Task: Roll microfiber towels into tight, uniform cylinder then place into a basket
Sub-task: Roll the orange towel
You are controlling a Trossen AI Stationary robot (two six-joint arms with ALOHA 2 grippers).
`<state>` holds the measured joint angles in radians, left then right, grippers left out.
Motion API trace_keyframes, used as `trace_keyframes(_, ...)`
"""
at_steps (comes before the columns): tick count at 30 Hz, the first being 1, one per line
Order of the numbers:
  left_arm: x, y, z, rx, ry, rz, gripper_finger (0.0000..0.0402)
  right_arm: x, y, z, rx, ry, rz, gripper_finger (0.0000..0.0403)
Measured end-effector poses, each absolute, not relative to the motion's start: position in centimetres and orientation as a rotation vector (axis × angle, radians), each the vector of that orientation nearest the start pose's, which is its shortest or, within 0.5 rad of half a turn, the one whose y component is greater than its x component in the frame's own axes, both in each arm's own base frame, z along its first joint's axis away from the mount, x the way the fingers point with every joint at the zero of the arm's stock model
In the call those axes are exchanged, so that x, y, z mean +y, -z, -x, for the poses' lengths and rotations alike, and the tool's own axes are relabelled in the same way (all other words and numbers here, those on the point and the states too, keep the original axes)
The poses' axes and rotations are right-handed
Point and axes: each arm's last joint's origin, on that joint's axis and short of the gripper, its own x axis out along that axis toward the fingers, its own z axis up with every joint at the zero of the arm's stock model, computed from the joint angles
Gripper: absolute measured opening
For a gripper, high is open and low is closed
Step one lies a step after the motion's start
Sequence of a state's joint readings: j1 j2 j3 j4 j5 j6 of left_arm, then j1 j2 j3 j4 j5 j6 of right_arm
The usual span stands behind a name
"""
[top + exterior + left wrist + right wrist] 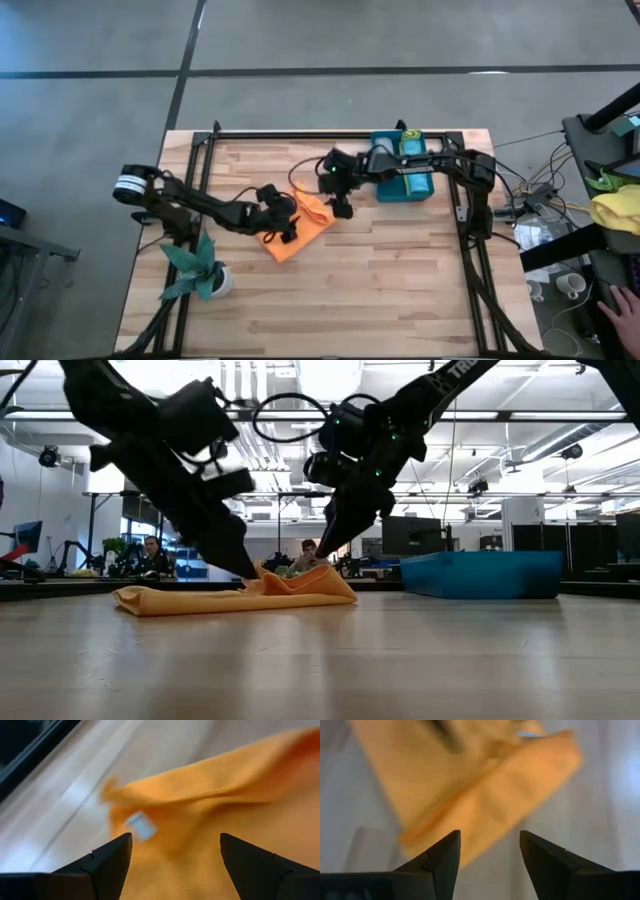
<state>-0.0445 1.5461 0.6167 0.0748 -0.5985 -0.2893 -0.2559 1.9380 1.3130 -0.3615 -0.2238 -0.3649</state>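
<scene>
An orange towel (300,228) lies on the wooden table near its middle, one side flat (170,600) and the other bunched into a loose raised fold (305,582). A white label (141,826) shows on it. My left gripper (175,840) stands open over the towel, reaching down from the table's left to the fold (245,568). My right gripper (490,836) is open and hangs just above the towel's right, folded edge (325,555). The teal basket (405,180) stands at the far right, with something lime green (412,135) at its far end. My left gripper comes slanting down from the table's left with its fingers spread over the orange towel. In the low view one fingertip (243,565) reaches the cloth beside the raised fold (258,575). Whether it truly touches I cannot tell. Nothing is pinched between the fingers.
A green plant in a white pot (205,272) stands at the near left. Dark frame rails (465,215) run along the table's sides and far edge. A yellow cloth heap (620,208) lies off the table to the right. People sit in the room behind (152,555).
</scene>
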Motion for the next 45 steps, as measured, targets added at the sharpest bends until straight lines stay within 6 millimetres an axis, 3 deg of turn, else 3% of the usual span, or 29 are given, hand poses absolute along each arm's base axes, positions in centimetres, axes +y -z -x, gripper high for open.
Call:
trace_keyframes(3,1.8,-13.5,-26.6,0.737,-0.723,0.08,0.0285,-8.4,-16.7,-39.2,0.967,-0.17,0.107,0.0201)
trace_keyframes(11,3.9,-13.3,-26.3,0.806,-0.706,0.02,0.0282,-7.5,-14.7,-40.2,0.971,-0.162,0.066,0.0201)
trace_keyframes(15,5.0,-13.2,-25.9,0.798,-0.728,0.274,0.0248,-7.3,-14.4,-40.4,0.97,-0.164,0.065,0.0201)
trace_keyframes(22,5.9,-14.7,-26.7,0.667,-0.739,0.686,0.0133,-7.2,-14.0,-40.5,0.98,-0.154,0.033,0.0201)
trace_keyframes(27,7.4,-14.7,-26.6,0.554,-0.882,0.976,0.0088,-7.1,-14.1,-40.7,0.96,-0.151,0.035,0.0201)
trace_keyframes(33,9.0,-13.7,-26.3,0.591,-0.892,1.059,0.0115,-7.1,-14.1,-40.7,0.96,-0.142,0.017,0.0201)
trace_keyframes(38,9.1,-13.5,-26.7,0.619,-0.811,0.958,0.0152,-7.1,-14.2,-40.7,0.959,-0.142,0.017,0.0201)
trace_keyframes(42,9.3,-14.2,-27.1,0.585,-0.754,0.903,0.0153,-7.1,-14.2,-40.7,0.956,-0.141,0.018,0.0201)
trace_keyframes(45,9.4,-14.5,-27.3,0.559,-0.732,0.897,0.0131,-7.1,-14.2,-40.7,0.953,-0.136,0.01,0.0201)
